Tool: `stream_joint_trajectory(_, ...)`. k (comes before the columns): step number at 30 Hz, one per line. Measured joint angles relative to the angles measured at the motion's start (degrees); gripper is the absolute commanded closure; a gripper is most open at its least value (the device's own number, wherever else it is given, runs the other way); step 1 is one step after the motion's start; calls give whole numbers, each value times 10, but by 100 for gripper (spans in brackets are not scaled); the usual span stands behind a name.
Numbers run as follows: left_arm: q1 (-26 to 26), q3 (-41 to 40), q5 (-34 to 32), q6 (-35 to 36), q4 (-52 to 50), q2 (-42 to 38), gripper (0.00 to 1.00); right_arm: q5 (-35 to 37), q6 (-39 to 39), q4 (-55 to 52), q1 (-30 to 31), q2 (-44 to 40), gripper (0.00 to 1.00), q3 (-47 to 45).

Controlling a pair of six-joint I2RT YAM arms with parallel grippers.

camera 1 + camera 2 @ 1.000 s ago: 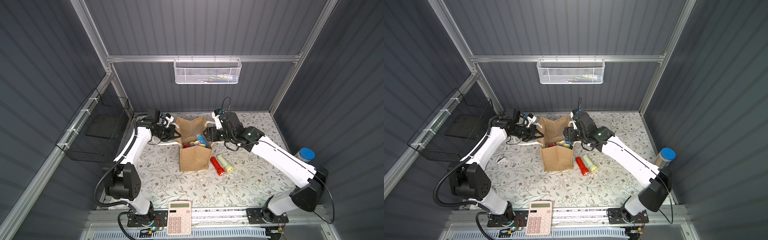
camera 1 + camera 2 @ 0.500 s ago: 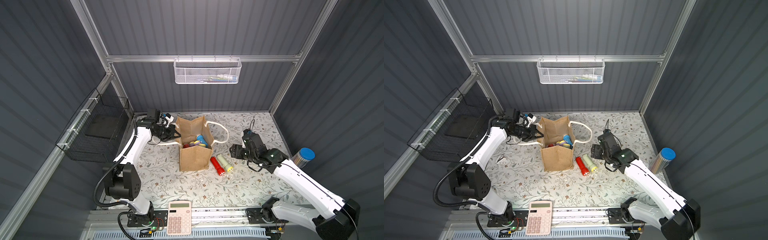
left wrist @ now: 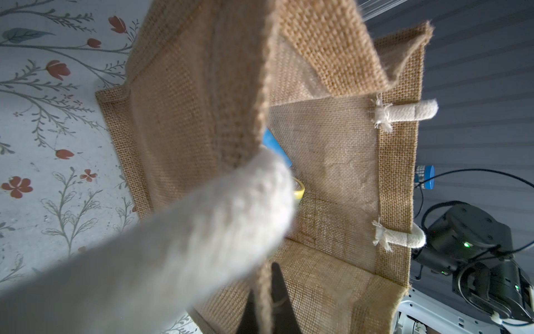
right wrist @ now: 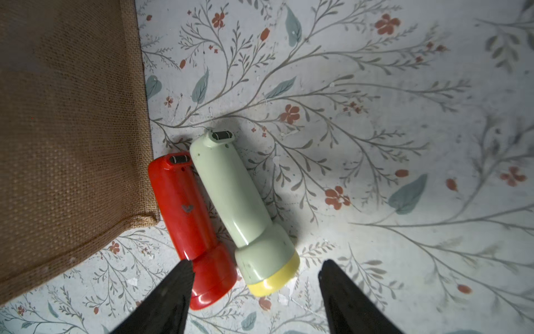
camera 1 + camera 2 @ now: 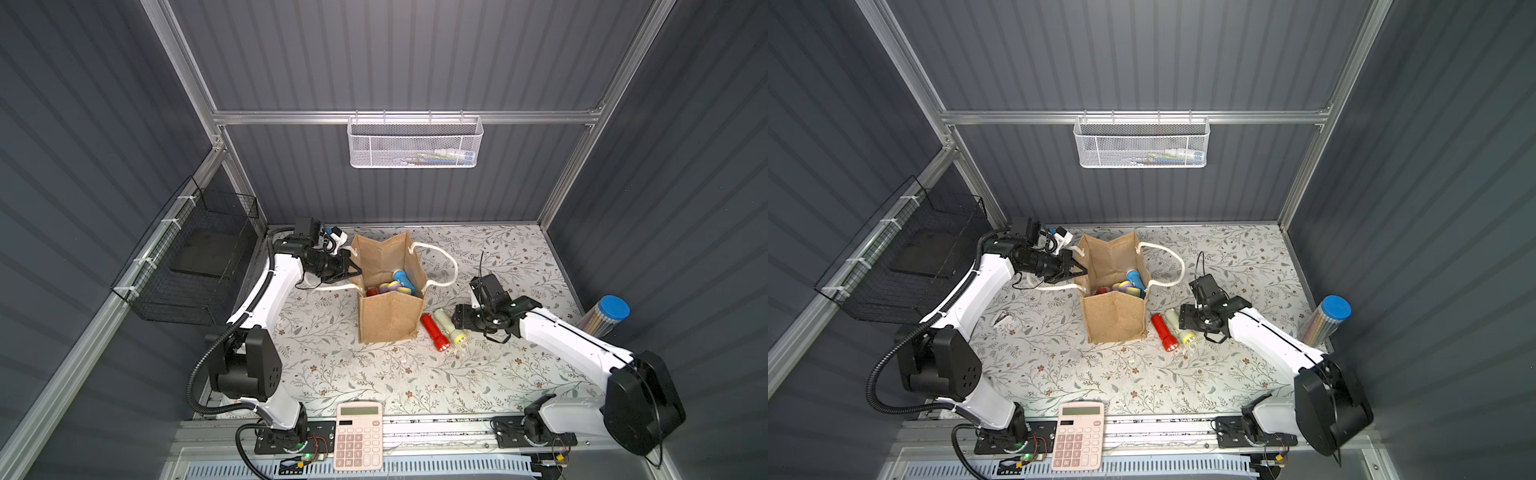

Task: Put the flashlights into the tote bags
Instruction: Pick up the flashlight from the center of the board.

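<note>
Left gripper (image 5: 352, 272) is keeping its jaws clamped on the left rim of the jute tote bag (image 5: 390, 320), holding the mouth open, unchanged over the last second. The bag is standing upright mid-way across the floral tabletop (image 5: 374, 374) and already holds several flashlights, a blue flashlight (image 5: 402, 277) uppermost against its right wall. Just right of the bag, a red flashlight (image 4: 190, 219) and a pale green flashlight (image 4: 239, 208) are lying side by side, touching, heads toward the near edge. Right gripper (image 4: 256, 263), over the bag mouth a second ago, is now coming down at these two, jaws apart and empty, the green head between its fingertips. Judgement: one drop-off is finished and the next pick is starting, likely the green one. Two are remaining outside.
</note>
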Motion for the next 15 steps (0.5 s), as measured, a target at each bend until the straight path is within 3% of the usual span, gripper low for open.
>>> stream_joint_trajectory(15, 0, 0, -2, 1, -1, 0, 100, -36, -68, 2, 3, 157, 32, 112)
